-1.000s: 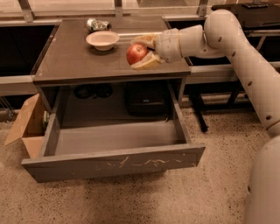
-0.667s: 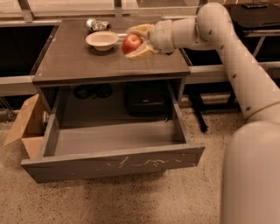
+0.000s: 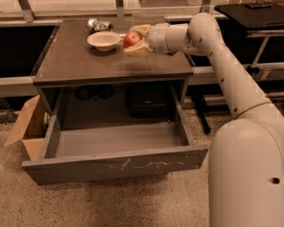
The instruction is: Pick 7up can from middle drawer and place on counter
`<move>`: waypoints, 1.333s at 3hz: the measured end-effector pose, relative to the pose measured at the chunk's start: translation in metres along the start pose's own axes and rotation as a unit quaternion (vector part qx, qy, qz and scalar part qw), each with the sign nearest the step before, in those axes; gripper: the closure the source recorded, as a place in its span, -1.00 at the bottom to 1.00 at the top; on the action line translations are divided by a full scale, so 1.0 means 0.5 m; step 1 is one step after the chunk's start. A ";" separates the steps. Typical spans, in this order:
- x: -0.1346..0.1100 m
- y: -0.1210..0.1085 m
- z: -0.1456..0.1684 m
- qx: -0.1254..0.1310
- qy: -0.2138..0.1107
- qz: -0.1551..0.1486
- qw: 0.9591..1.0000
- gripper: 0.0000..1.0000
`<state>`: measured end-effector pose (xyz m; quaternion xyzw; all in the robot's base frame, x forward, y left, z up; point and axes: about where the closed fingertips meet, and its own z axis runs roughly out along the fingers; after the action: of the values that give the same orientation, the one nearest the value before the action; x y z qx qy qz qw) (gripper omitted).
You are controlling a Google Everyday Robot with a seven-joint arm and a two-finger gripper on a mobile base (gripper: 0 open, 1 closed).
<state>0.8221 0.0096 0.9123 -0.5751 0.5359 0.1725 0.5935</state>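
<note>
A round red-orange apple (image 3: 131, 39) is held between the pale fingers of my gripper (image 3: 133, 40), over the dark grey-brown counter (image 3: 80, 62), just right of the pale bowl. My gripper is shut on the apple, and my arm reaches in from the right. The wide grey middle drawer (image 3: 115, 165) stands pulled out below the counter, its front panel scratched, and black things show at the back inside it.
A pale bowl (image 3: 104, 41) and a shiny silver-green can (image 3: 98, 24) sit at the back of the counter. A cardboard box (image 3: 27, 126) stands left of the drawer. A black desk (image 3: 250, 11) is at the far right.
My gripper has carried the apple back and to the left, until it is next to the bowl. The drawer has stayed open.
</note>
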 end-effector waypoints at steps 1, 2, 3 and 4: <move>0.000 0.000 0.000 0.000 0.000 0.000 1.000 1.00; 0.007 -0.009 0.012 0.023 0.001 0.005 1.000 1.00; 0.024 -0.014 0.036 0.072 -0.011 0.028 0.997 1.00; 0.043 -0.026 0.054 0.118 -0.016 0.059 0.991 1.00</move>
<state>0.8524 0.0203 0.8944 -0.4656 0.5759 0.1516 0.6546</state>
